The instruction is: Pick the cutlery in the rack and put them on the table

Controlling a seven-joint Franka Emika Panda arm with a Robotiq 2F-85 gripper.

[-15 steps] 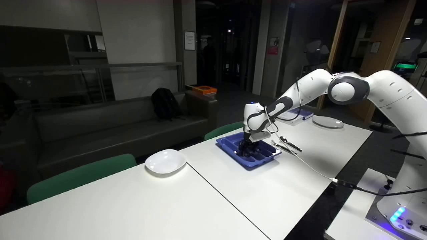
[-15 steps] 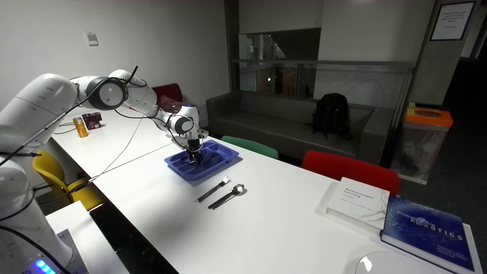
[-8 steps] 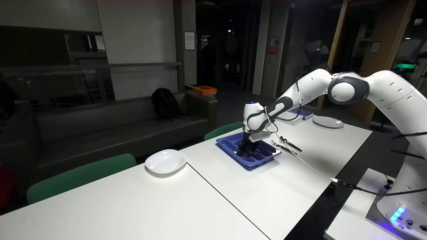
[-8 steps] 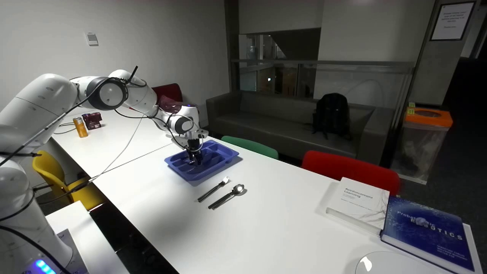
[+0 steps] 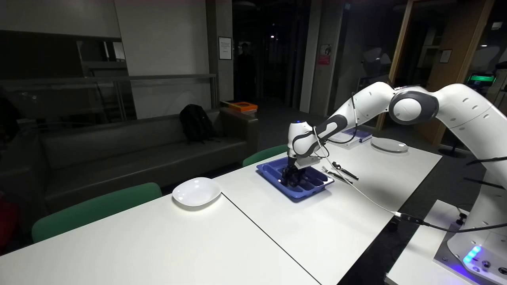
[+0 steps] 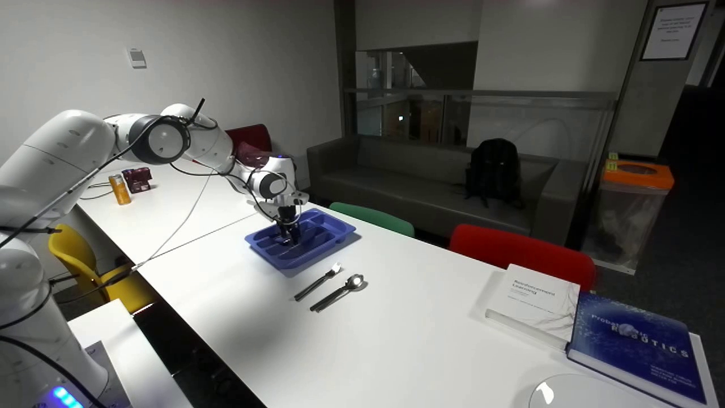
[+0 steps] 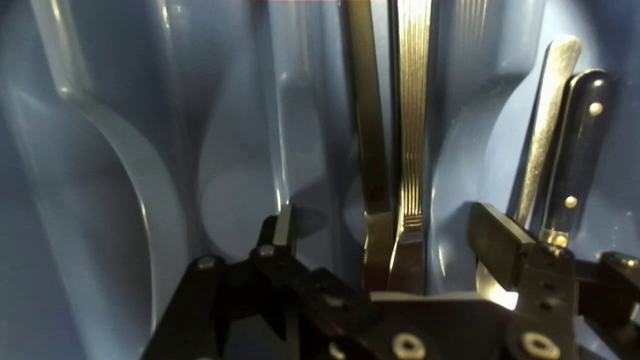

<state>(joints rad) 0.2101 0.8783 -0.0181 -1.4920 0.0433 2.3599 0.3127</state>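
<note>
Cutlery (image 7: 413,190) only partly out, judging by layout. Left in rack (image 7: 165,200), at least: plain dark handle (image 7: 369,130) beside ribbed handle (image 7: 412,110); apart from these, towards 3 o'clock in wrist view, silver handle (image 7: 546,120) beside black riveted handle (image 7: 575,150). Pincer (image 7: 390,235) spread wide astride first pair, gripping nothing. Presumably done: fork (image 6: 317,282) and spoon (image 6: 340,292) (perhaps two) on bench (image 6: 419,334) at rack's 5 o'clock in exterior view. Likely next: first pair lifted out.

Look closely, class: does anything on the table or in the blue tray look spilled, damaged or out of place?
Nothing looks spilled, damaged or clearly out of place. Mildly odd: in the wrist view a plain metal piece lies beside a black riveted handle in one compartment of the blue tray, an unmatched pair.
</note>
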